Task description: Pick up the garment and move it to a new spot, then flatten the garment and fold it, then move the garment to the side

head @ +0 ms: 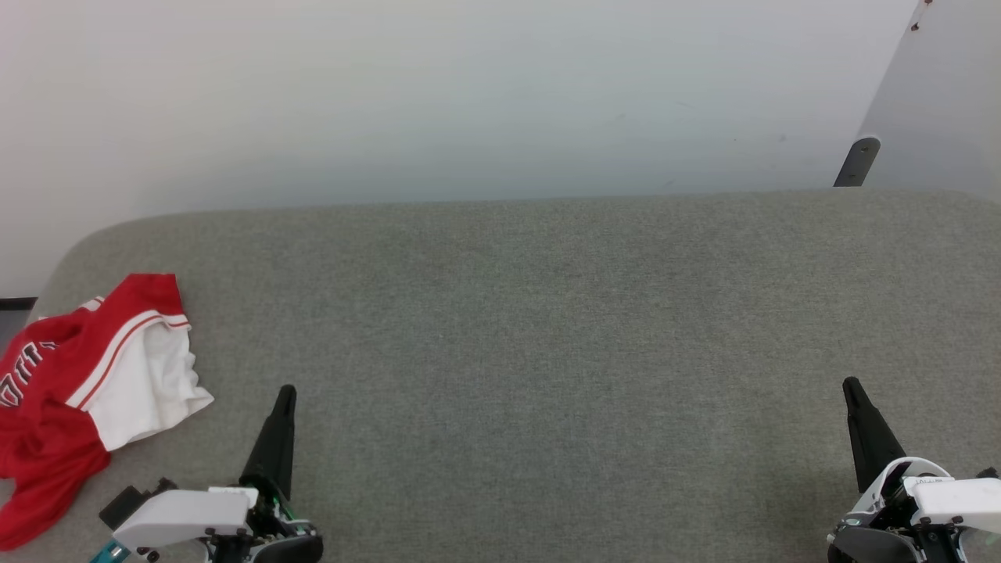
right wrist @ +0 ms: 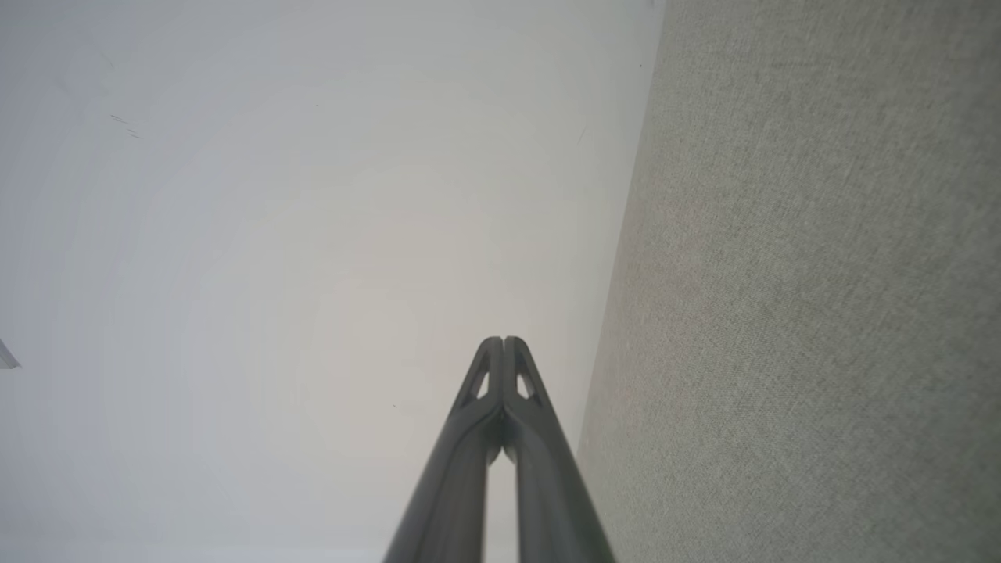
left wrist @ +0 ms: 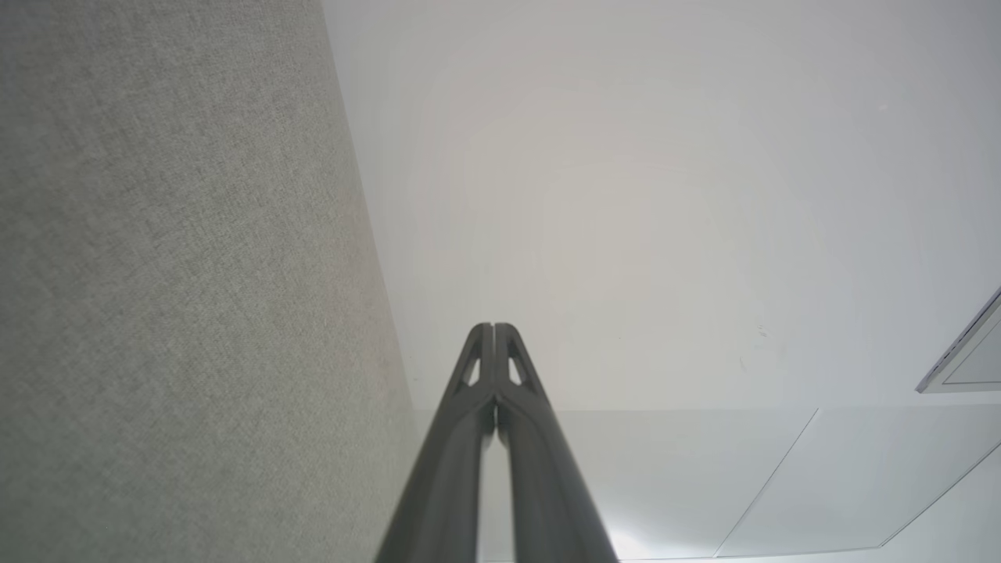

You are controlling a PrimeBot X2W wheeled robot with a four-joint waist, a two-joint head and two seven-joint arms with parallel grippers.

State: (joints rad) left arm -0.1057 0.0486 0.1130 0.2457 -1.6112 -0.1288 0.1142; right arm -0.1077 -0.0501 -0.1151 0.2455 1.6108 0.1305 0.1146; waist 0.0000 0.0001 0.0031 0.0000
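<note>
Garment (head: 70,399) is lying crumpled at the lower left of the head view, on the grey fabric-covered surface (head: 547,352), with its left side running off the frame edge. The red body is bunching toward the bottom. 1 white sleeve with red-and-white stripe trim is spreading out to the right, and part of the block lettering is showing at the far left edge. Left gripper (head: 286,389) is sitting at the lower left, just right of the garment and not touching it. Its 2 dark fingers are pressing together into 1 point aimed up the frame, gripping nothing. Right gripper (head: 851,383) is sitting at the lower right, likewise closed and empty, well apart from the garment, with bare fabric between the 2 grippers. In the left wrist view the fingers (left wrist: 461,453) are meeting at the tips, with grey surface down the left of the frame. In the right wrist view the fingers (right wrist: 457,461) are also meeting at the tips, with grey surface down the right. A pale wall (head: 469,94) is rising behind the surface, and a dark bracket (head: 858,162) is standing at the upper right.
</note>
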